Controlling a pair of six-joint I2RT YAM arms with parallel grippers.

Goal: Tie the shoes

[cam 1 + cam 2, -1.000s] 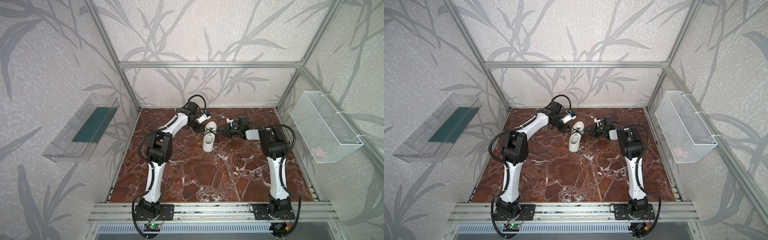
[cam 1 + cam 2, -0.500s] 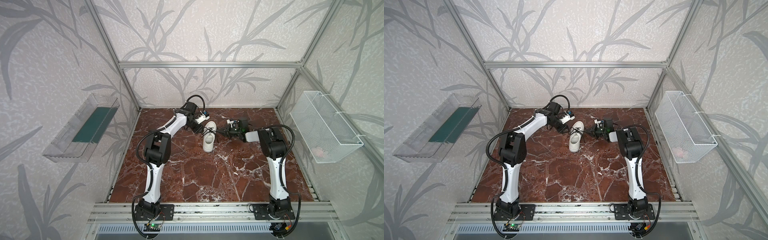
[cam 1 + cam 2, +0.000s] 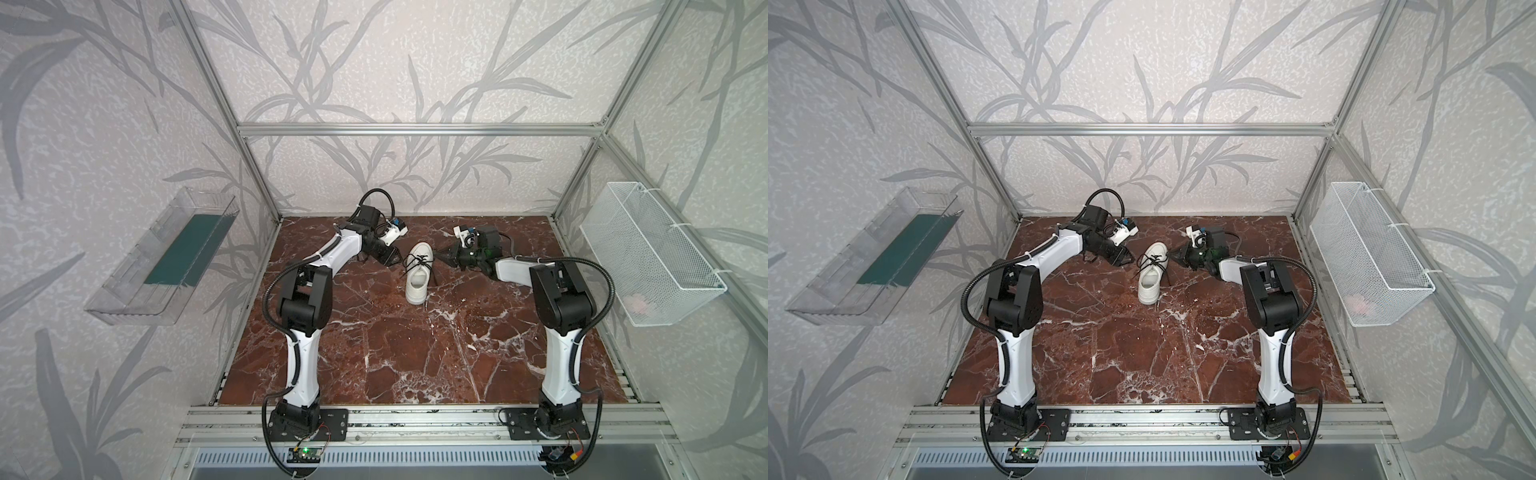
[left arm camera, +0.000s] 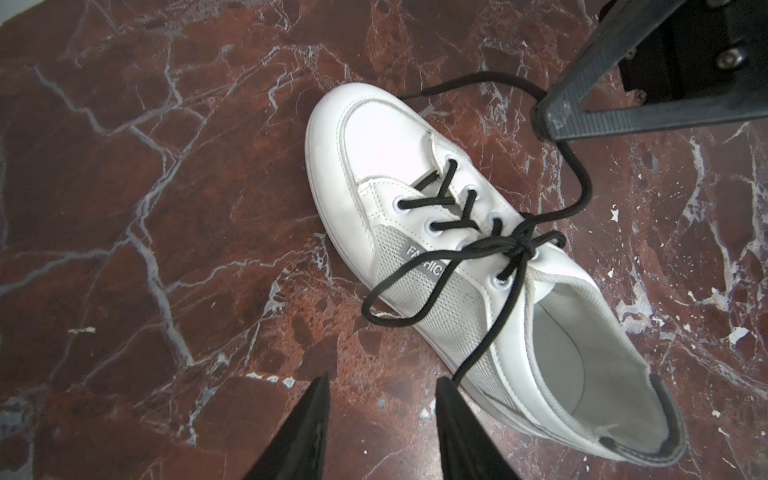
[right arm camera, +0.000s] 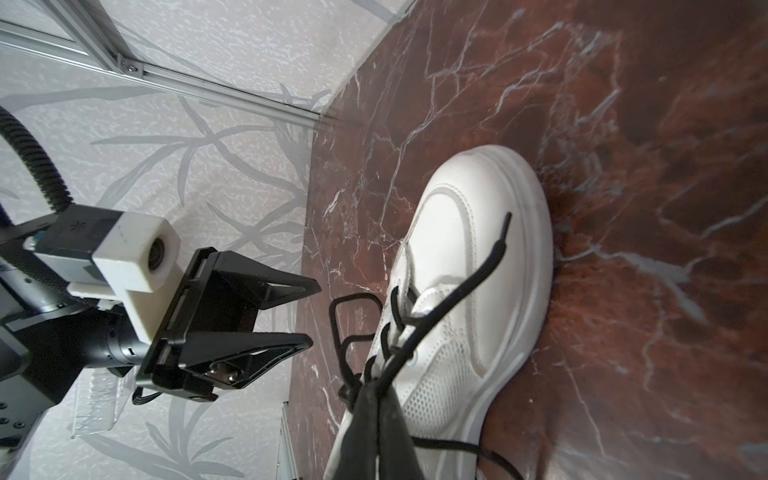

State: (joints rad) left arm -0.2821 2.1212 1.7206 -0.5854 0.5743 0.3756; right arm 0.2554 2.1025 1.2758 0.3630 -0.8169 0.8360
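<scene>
Since 1 s ago my right gripper (image 4: 544,120) has clamped the lace (image 4: 579,178); left gripper (image 4: 380,388), half-open & empty, should pinch the loop (image 4: 399,291) beside the sneaker (image 3: 419,272) w/ steady outward pull.

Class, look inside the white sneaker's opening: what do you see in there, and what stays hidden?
Inside the sneaker, the left wrist view shows only a pale grey insole and a dark heel lining; nothing lies on them. The toe end is covered by the upper and the black laces, so it cannot be seen.
</scene>
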